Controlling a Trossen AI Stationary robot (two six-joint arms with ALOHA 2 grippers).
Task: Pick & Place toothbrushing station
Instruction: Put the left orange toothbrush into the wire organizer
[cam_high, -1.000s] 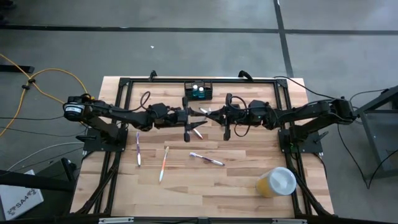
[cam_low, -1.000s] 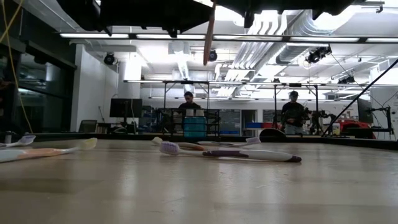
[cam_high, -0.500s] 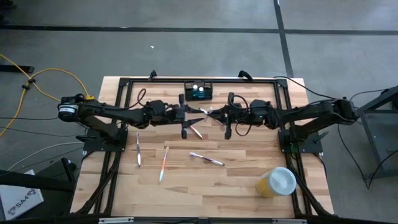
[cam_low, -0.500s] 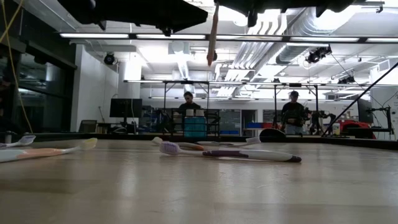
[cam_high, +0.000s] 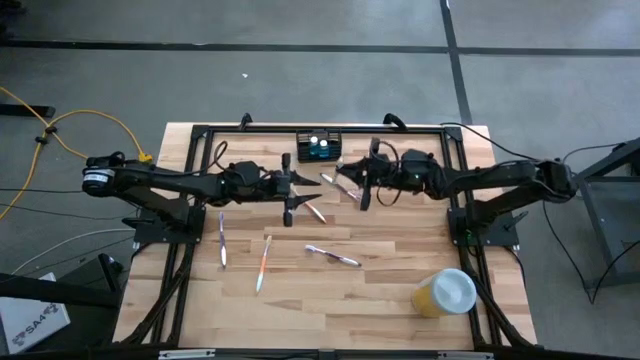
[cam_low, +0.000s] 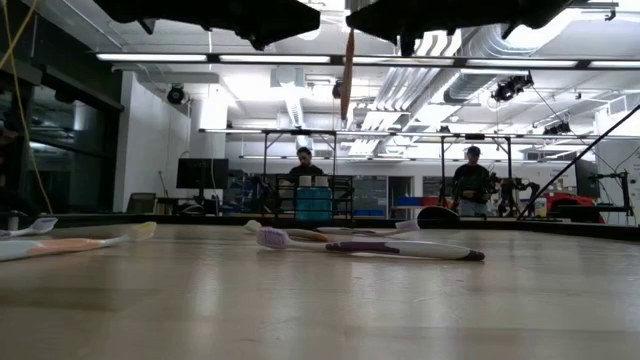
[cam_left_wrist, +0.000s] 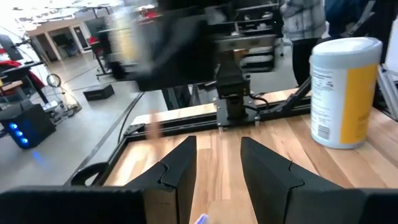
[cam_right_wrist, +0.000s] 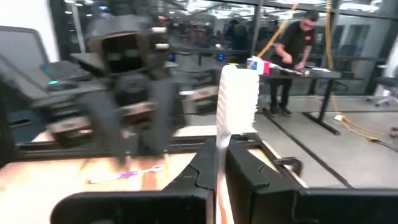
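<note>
The right gripper (cam_right_wrist: 219, 163) is pinched on a toothbrush (cam_right_wrist: 236, 99), gripping the handle with the white bristle head projecting beyond the fingertips; in the high view it hangs above the table's far middle, just beside the toothbrushing station (cam_high: 319, 146), which stands at the far edge against the black frame. The left gripper (cam_left_wrist: 214, 163) faces it from near by with its fingers spread and nothing between them. The step in hand appears to be carrying the brush to a slot: align the handle over an opening, lower it upright, and release only once it is seated. Five more toothbrushes (cam_high: 331, 256) lie on the table (cam_high: 380, 310). A yellow and white canister stands near the right front corner; its label print cannot be read.
</note>
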